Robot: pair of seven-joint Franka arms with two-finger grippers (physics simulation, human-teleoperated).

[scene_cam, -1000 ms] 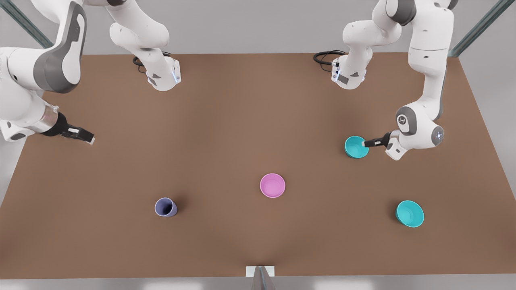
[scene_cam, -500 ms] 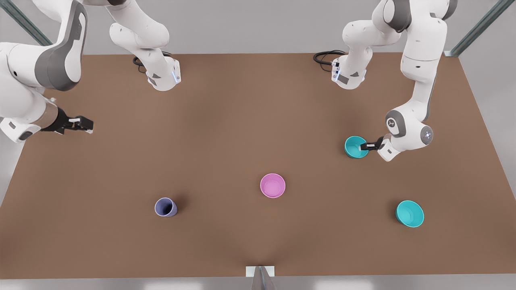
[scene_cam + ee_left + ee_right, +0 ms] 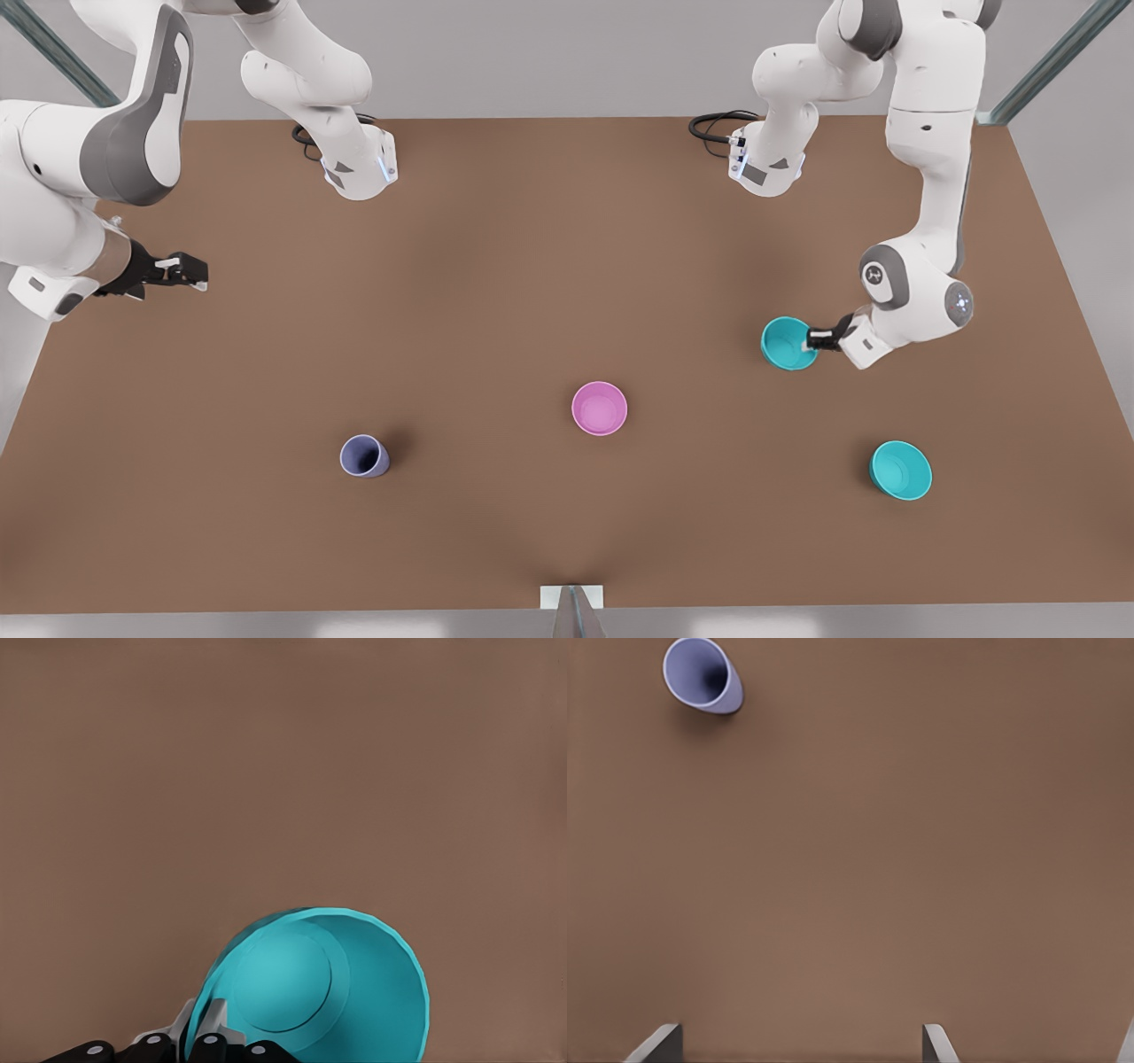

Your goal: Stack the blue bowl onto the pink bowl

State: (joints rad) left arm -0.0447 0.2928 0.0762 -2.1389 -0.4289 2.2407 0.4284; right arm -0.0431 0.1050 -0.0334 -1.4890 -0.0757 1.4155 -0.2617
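Gripping the rim of the blue bowl (image 3: 787,343), the left tool (image 3: 813,338) is seen at the front view's right, its fingers (image 3: 205,1028) clamped on the bowl's wall. The pink bowl (image 3: 599,408) is set upright on the brown surface (image 3: 532,266), well apart from the held bowl. The right tool (image 3: 190,272) is held spread over the surface at the front view's left. A purple cup (image 3: 363,455) and a second teal bowl (image 3: 900,470) are placed nearer the front edge.

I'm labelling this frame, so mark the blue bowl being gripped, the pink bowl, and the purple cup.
blue bowl (image 3: 784,342), front view, inner floor.
pink bowl (image 3: 599,408), front view, centre of its inside.
purple cup (image 3: 360,455), front view, its open mouth.
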